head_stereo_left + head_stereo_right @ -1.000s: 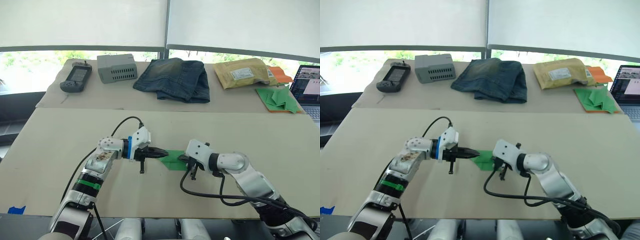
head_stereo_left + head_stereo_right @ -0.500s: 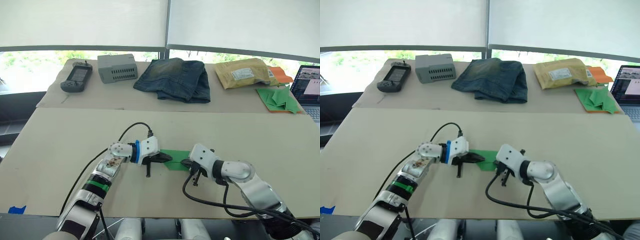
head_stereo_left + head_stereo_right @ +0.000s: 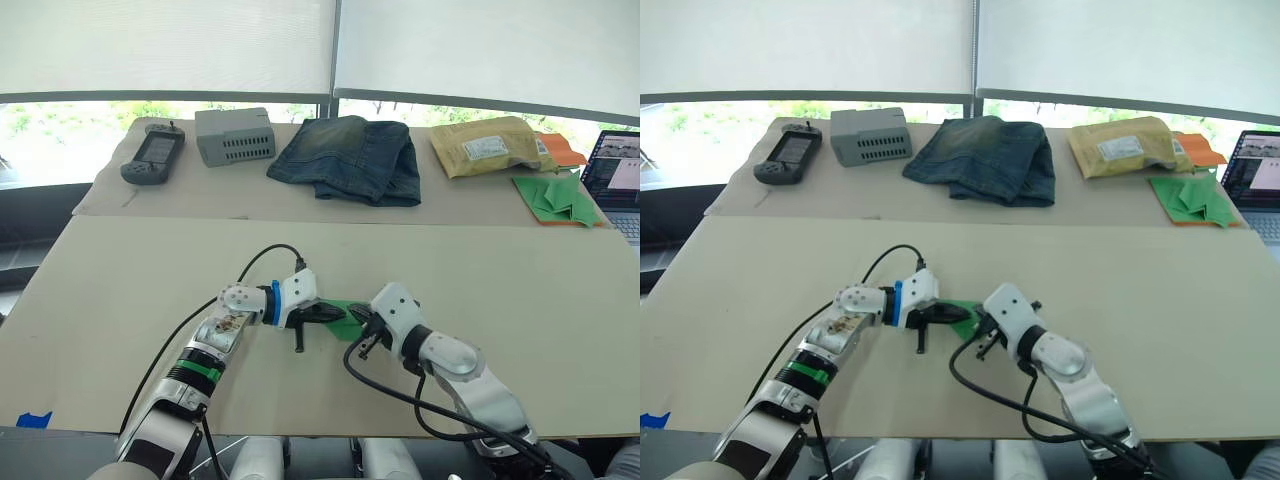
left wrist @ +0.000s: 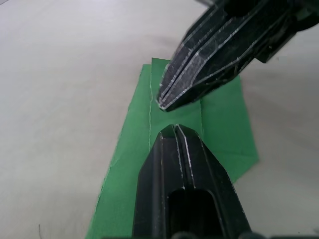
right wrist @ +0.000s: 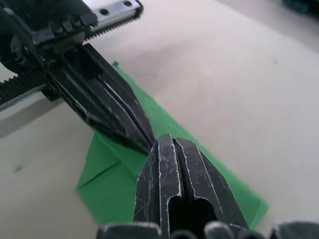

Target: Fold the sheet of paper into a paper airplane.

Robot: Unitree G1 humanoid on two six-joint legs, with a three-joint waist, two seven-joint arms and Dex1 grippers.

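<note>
On sheet of paper [image 4: 219, 124]: 2 closed gripper tips, no writing

Sheet of paper [image 4: 219, 124] bright green; claw fingers [image 4: 209, 50] black; table [image 3: 120, 280] beige.

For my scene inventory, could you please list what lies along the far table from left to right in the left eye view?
Black handheld device → grey vented box → folded jeans → yellow padded envelope → heap of green paper pieces → laptop.
</note>
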